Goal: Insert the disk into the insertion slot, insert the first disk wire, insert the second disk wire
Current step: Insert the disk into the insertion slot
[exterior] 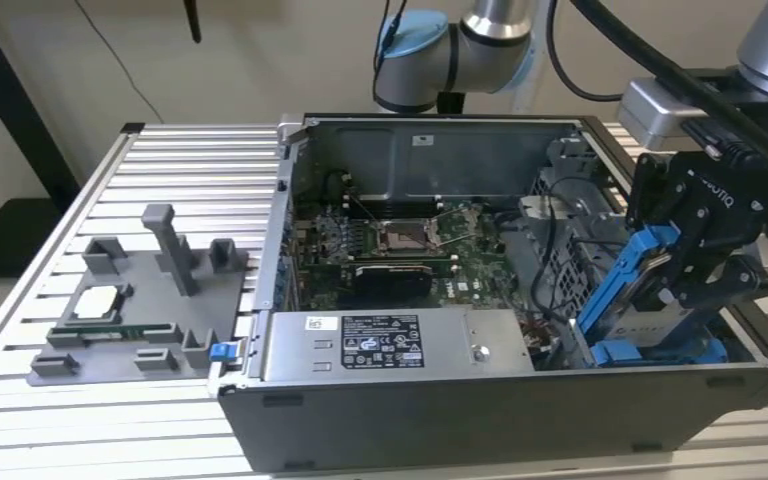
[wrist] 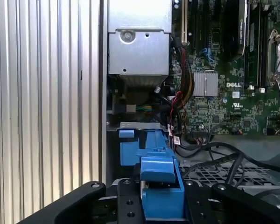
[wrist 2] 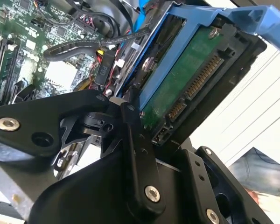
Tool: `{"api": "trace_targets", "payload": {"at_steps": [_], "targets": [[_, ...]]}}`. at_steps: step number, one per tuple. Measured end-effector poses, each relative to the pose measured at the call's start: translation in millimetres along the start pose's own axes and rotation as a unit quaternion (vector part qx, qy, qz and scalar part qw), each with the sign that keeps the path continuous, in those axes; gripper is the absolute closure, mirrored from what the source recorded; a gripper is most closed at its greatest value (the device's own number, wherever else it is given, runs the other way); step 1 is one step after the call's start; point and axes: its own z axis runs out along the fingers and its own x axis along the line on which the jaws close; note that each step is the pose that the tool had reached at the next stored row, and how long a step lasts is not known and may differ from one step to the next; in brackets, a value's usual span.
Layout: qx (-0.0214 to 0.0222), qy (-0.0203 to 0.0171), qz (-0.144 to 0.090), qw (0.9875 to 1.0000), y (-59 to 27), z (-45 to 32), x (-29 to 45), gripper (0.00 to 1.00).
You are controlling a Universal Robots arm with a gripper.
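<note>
Slatted metal tabletop (exterior: 17,400), plain wall (exterior: 224,60) behind. Open black case (exterior: 491,420) sits under the tool (exterior: 684,285); cables (wrist: 224,154) crowd the insertion slot (exterior: 574,270) just beside it. The disk (exterior: 620,290) is in the tool, tilted, lower end down inside the case by the slot. Tool is clamped across the blue carrier (wrist: 158,170). My read: dense and rigid, underside board (wrist 2: 186,79) fragile. Hold the frame edges; the plastic may flex.

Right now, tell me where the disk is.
At the exterior view's right, the disk is held tilted in the hand, over the right end of the computer case, just past the grey power box.
</note>
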Motion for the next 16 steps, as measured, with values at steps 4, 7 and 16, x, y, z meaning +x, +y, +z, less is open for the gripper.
{"api": "trace_targets", "payload": {"at_steps": [4,7,16], "targets": [[-0.0001,0.0001,0.000,1.0000,0.0,0.0,0.0,1.00],[0.0000,0.0001,0.000,1.0000,0.0,0.0,0.0,1.00],[-0.0001,0.0001,0.000,1.0000,0.0,0.0,0.0,0.00]]}}
